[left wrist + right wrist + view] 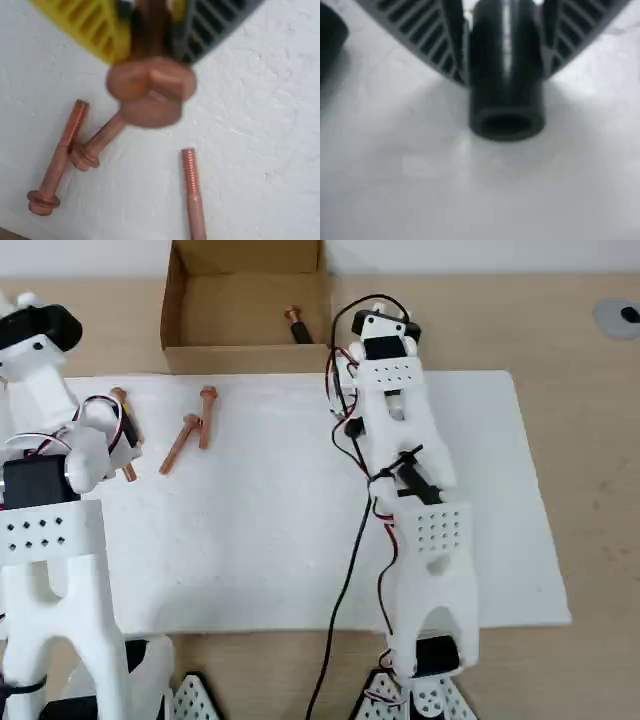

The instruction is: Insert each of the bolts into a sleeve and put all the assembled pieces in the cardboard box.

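The left tool (150, 30) is clamped on a copper bolt (150, 95), head toward its wrist camera, at 9 o'clock on the white foam mat (250, 550). The right tool (505, 55) pinches a black sleeve (506, 100) near the mat's 12 o'clock edge, bore facing its camera. The sleeve therefore lies toward 3 o'clock from the held bolt, well apart, and their long axes likely need aligning. The cardboard box (240, 360) at 12 o'clock holds one assembled piece (297, 325). Three loose bolts (57, 160) lie near the left tool.
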Controlling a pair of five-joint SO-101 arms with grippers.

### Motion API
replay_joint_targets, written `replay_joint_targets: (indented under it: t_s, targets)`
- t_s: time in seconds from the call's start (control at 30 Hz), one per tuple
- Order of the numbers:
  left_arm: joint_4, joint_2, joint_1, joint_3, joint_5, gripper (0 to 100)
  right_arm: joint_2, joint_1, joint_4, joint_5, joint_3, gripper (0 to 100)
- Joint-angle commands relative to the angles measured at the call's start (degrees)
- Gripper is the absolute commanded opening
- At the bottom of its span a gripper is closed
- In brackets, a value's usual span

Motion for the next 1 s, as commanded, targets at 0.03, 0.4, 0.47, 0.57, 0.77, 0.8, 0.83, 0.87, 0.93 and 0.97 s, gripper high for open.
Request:
replay_joint_targets:
  t_s: [0.03,0.4,0.47,0.57,0.77,0.8,0.83,0.87,0.93,0.97]
  targets:
    - [-0.79,-2.24,0.79,-0.35,-0.26,1,-0.4,0.4,-0.35,1.23,-0.31,1.0]
    - [-1.14,-7.87,0.88,-4.13,0.09,1,-15.69,-10.95,19.34,10.81,-24.75,1.0]
    - [-1.23,-12.7,0.97,-3.96,0.09,1,-21.14,-13.14,19.52,14.68,-30.29,1.0]
    - [-1.32,-20.26,3.34,-1.85,-0.26,1,-27.91,-14.11,19.52,17.93,-32.48,1.0]
    - [-1.32,-34.68,8.88,7.3,-0.35,1,-38.2,-12.62,19.52,19.25,-20.79,1.0]
    - [-1.32,-36.7,9.93,8.97,-0.35,1,-40.66,-12.7,19.52,20.04,-17.36,1.0]
    - [-1.32,-38.37,10.9,10.64,-0.35,1,-43.3,-12.79,19.52,21.1,-13.58,1.0]
    - [-1.41,-39.6,11.34,12.04,-0.35,1,-46.55,-13.05,19.52,21.71,-9.8,1.0]
    - [-2.02,-41.8,11.87,14.33,-0.35,1,-53.76,-14.02,19.34,22.33,-1.54,1.0]
    - [-3.34,-42.77,11.87,15.47,-0.35,1,-57.36,-14.29,18.46,22.33,3.3,1.0]
